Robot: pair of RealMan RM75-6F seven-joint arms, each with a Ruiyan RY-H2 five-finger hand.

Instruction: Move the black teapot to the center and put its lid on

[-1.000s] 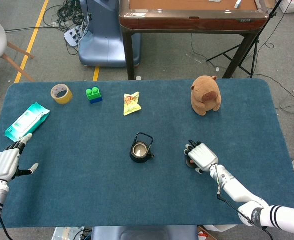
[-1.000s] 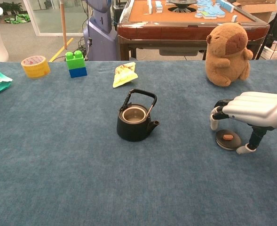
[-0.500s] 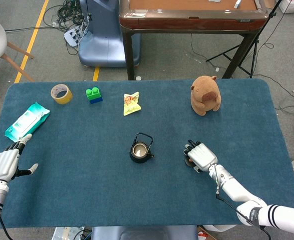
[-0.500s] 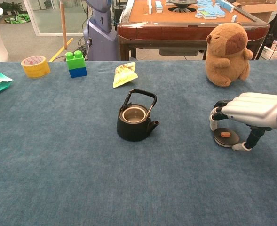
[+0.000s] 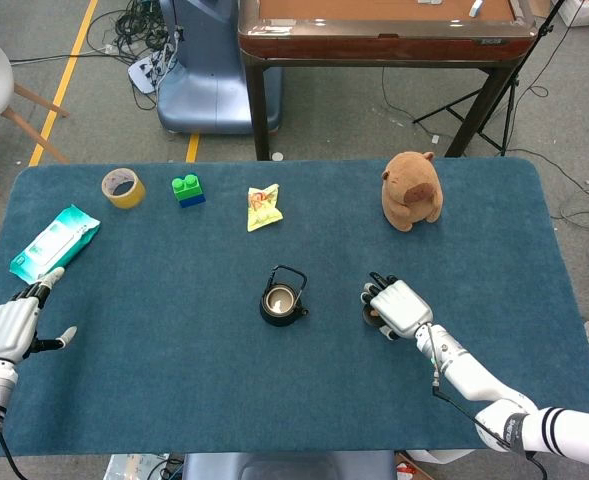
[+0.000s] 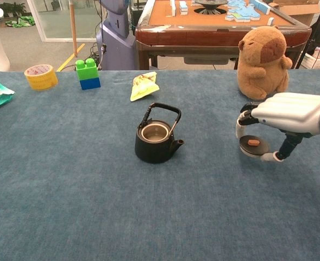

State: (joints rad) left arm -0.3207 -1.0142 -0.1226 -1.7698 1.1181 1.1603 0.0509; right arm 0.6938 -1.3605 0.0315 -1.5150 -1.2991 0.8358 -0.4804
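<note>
The black teapot (image 6: 156, 141) stands open near the middle of the worktop (image 6: 67, 190), handle upright, while its lid (image 6: 253, 145) is off to the right under the right hand (image 6: 282, 122), whose fingers (image 6: 240, 126) and thumb curl around the lid's rim; it appears pinched and just clear of the cloth, though the chest view does not settle whether it is fully off the surface. The risk is a shallow hold: a thin disc caught only at its edges could tip or slip out on the way across, or strike the upright handle and knock the pot. The left hand (image 5: 12, 328) is held above the worktop's near left corner, fingers spread, holding nothing. Compared with 1 second ago, the right hand and lid have moved left toward the teapot and sit slightly higher; the pot has not moved.
</note>
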